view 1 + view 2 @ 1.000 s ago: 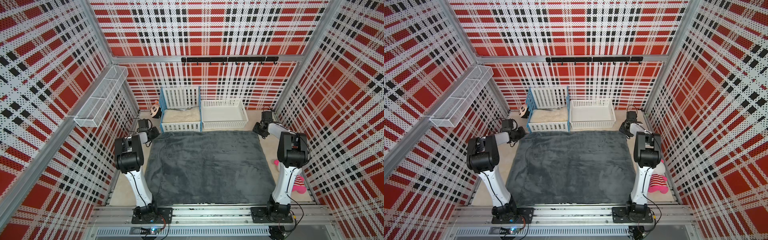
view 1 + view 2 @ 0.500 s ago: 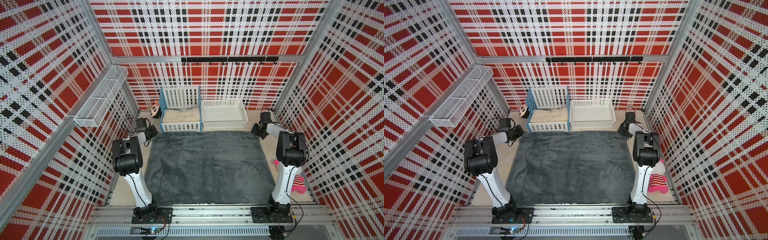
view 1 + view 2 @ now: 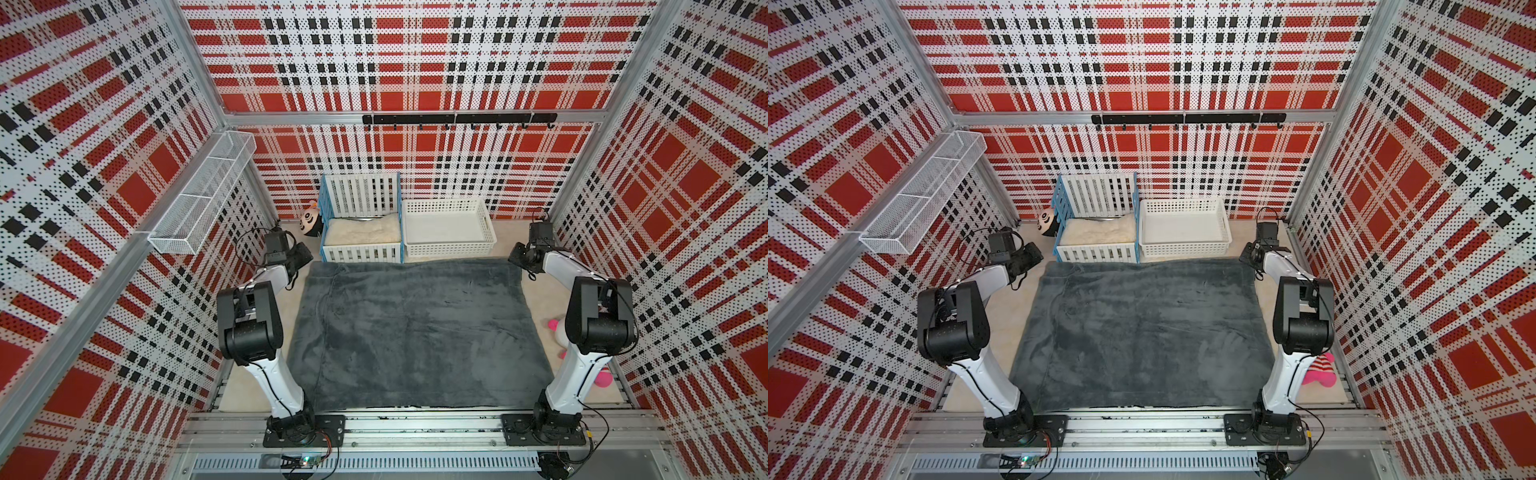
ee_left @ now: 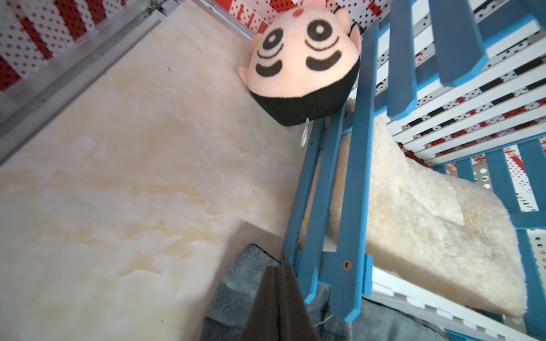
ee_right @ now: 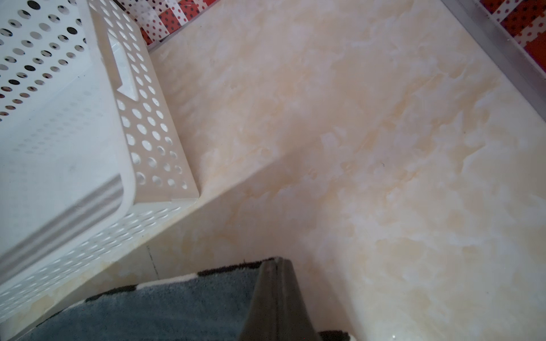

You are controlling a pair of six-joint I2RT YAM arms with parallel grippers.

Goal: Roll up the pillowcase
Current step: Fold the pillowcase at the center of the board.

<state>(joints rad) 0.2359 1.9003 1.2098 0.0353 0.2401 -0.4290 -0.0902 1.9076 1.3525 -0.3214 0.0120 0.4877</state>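
The pillowcase [image 3: 415, 332] [image 3: 1142, 332] lies flat on the table, dark grey side up. A thin black-and-white striped edge [image 5: 177, 279] shows in the right wrist view. My left gripper [image 3: 307, 257] [image 3: 1039, 254] [image 4: 279, 267] sits over its far left corner [image 4: 245, 265], fingers together. My right gripper [image 3: 514, 259] [image 3: 1245, 254] [image 5: 276, 260] is shut, with its tips right at the far right corner. The right fingers pinch that corner; no cloth shows between the left fingers.
A blue-and-white slatted crate [image 3: 361, 253] [image 4: 351, 206] with a cream cushion touches the pillowcase's far edge, beside a white perforated basket [image 3: 449, 249] [image 5: 147, 133]. A plush head [image 3: 311, 218] [image 4: 301, 68] lies left of the crate. A pink striped toy [image 3: 1318, 370] lies behind the right arm.
The left arm swung outward and its gripper rose beside the pillowcase's far left corner. The right gripper edged slightly toward the far right corner.
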